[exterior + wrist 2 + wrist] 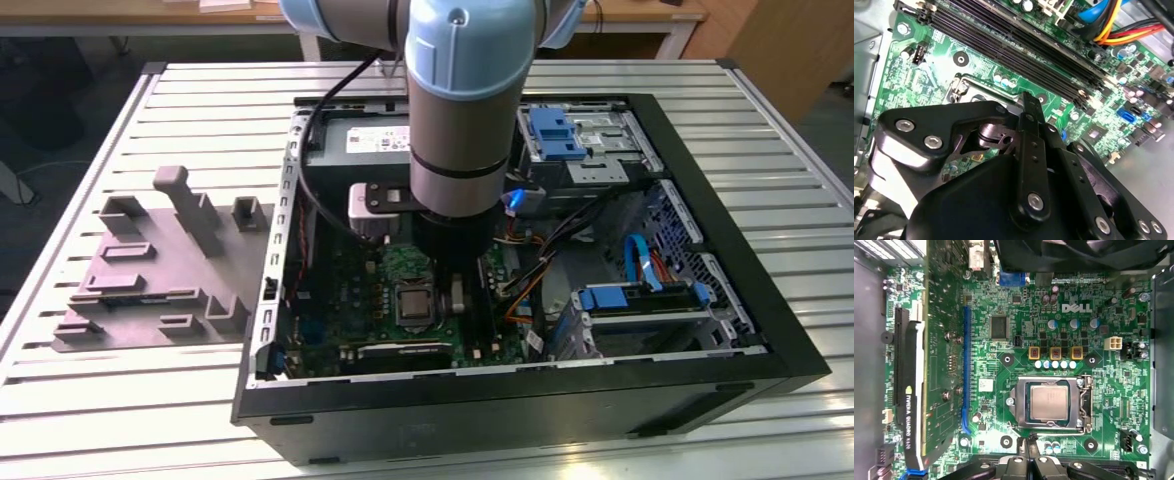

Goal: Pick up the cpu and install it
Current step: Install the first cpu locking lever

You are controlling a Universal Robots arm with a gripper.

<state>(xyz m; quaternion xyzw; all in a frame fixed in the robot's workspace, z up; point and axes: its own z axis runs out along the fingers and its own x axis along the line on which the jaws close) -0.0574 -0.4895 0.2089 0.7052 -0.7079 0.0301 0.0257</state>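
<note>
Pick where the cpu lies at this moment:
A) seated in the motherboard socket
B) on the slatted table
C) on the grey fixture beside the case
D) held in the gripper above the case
A: in the first wrist view the cpu sits flat inside the metal-framed socket, apart from the gripper.

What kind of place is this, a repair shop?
Likely a robotics lab or test bench: an open computer case sits on a slatted metal table, a robot arm reaches inside, and wooden desks stand behind.
</note>
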